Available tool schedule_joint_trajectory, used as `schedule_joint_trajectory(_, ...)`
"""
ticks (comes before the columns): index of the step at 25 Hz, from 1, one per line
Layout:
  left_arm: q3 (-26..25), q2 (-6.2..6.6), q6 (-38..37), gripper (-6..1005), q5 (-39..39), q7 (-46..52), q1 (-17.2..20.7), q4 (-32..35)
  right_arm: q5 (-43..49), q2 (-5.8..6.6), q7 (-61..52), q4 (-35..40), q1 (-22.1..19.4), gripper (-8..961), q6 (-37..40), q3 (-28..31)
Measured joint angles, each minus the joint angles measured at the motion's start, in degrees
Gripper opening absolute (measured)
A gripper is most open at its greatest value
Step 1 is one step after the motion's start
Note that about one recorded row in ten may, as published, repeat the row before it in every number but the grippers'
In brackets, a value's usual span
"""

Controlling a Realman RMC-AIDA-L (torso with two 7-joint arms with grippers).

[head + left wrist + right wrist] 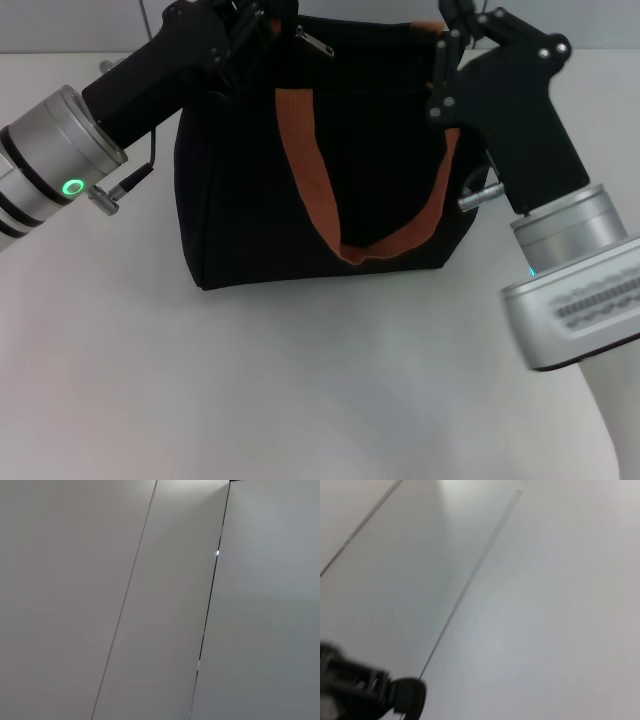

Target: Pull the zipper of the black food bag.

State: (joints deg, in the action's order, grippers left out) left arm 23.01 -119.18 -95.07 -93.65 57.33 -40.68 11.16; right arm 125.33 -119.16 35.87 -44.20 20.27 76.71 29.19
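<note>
I am working at the black food bag point(330, 190), which is sitting upright on the white bench point(300, 390), its orange-brown strap handle point(330, 200) hanging down the near face. The job looks to be in its early or middle stretch: the silvery zipper point(314, 42) is lying on the bag's top edge toward my left side, apparently not yet held by either tool, so the pull along the track seems still ahead of me.

My left tool point(245, 25) is pressing in at the bag's top left corner, just beside the zipper; I cannot tell whether it is open or clamped on the fabric, because the black fingers are merging with the black cloth. My right tool point(450, 30) is reaching over the top right corner, near where the strap meets the rim, and its opening is equally unreadable. Both wrist views are showing only pale wall panels, with a dark blurred part in the right one.
</note>
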Motion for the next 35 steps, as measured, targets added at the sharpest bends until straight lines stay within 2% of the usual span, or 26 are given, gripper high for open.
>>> schedule_joint_trajectory(1, 0.0, 0.00, 0.0, 94, 0.0, 0.0, 0.0, 0.0, 0.0, 0.00, 0.0, 0.0, 0.0, 61, 0.0, 0.0)
schedule_joint_trajectory(2, 0.1, 0.00, 0.0, 94, 0.0, 0.2, 0.0, 0.0, 0.7, 1.43, -7.1, -3.9, -2.2, 76, -2.1, 0.6)
schedule_joint_trajectory(3, 0.2, 0.01, -0.1, 94, 0.0, 0.3, 0.0, 0.0, 0.7, 1.43, -7.1, -3.9, -2.2, 91, -2.1, 0.6)
schedule_joint_trajectory(4, 0.2, 0.03, 0.0, 94, 0.0, 0.3, 0.0, 0.0, 2.2, 3.02, -12.1, -6.6, -3.4, 106, -3.6, 0.8)
schedule_joint_trajectory(6, 0.2, 0.05, -0.1, 94, 0.0, 0.4, 0.0, 0.0, 6.7, 6.98, -23.5, -10.1, -4.3, 137, -5.8, 1.0)
schedule_joint_trajectory(7, 0.2, 0.06, -0.1, 94, -0.1, 0.4, 0.0, 0.0, 13.3, 10.65, -37.4, -11.5, -4.0, 152, -6.7, 1.5)
schedule_joint_trajectory(8, 0.2, 0.06, -0.1, 94, -0.1, 0.4, 0.0, 0.0, 13.3, 10.65, -37.4, -11.5, -4.0, 179, -6.7, 1.5)
schedule_joint_trajectory(9, 0.2, 0.06, -0.2, 94, -0.2, 0.5, 0.0, 0.0, 17.6, 12.25, -45.1, -11.3, -3.5, 205, -6.7, 2.3)
schedule_joint_trajectory(11, 0.2, 0.07, -0.2, 94, -0.4, 0.5, 0.0, 0.0, 26.9, 13.95, -62.9, -8.5, -2.0, 258, -5.8, 5.4)
schedule_joint_trajectory(12, 0.2, 0.08, -0.3, 94, -0.5, 0.5, 0.0, 0.0, 36.2, 13.92, -81.0, -2.5, 0.3, 285, -2.7, 10.5)
schedule_joint_trajectory(13, 0.2, 0.08, -0.3, 94, -0.5, 0.5, 0.0, 0.0, 36.2, 13.92, -81.0, -2.5, 0.3, 311, -2.7, 10.5)
schedule_joint_trajectory(15, 0.2, 0.08, -0.3, 94, -0.5, 0.5, -0.1, 0.0, 42.1, 12.65, -95.6, 5.8, 3.6, 342, 3.5, 13.4)
schedule_joint_trajectory(16, 0.2, 0.09, -0.3, 94, -0.5, 0.5, -0.1, 0.0, 43.2, 11.60, -101.8, 11.5, 5.8, 346, 7.9, 13.9)
schedule_joint_trajectory(20, 0.6, 0.05, -0.4, 93, -0.6, 0.5, -0.4, 0.0, 42.7, 5.95, -122.5, 35.5, 14.4, 358, 23.1, 16.4)
schedule_joint_trajectory(22, 1.1, 0.04, -0.5, 93, -0.6, 0.4, -0.5, 0.0, 42.2, 4.39, -132.9, 45.8, 18.3, 358, 27.4, 17.0)
schedule_joint_trajectory(27, 1.3, 0.02, -0.6, 93, -0.7, 0.1, -0.6, 0.0, 41.6, 4.36, -139.0, 44.8, 18.5, 357, 25.2, 17.4)
schedule_joint_trajectory(35, 1.9, 0.00, -0.3, 93, -0.8, 0.0, -1.0, 0.1, 41.4, 4.27, -142.2, 43.5, 20.6, 358, 21.3, 16.9)
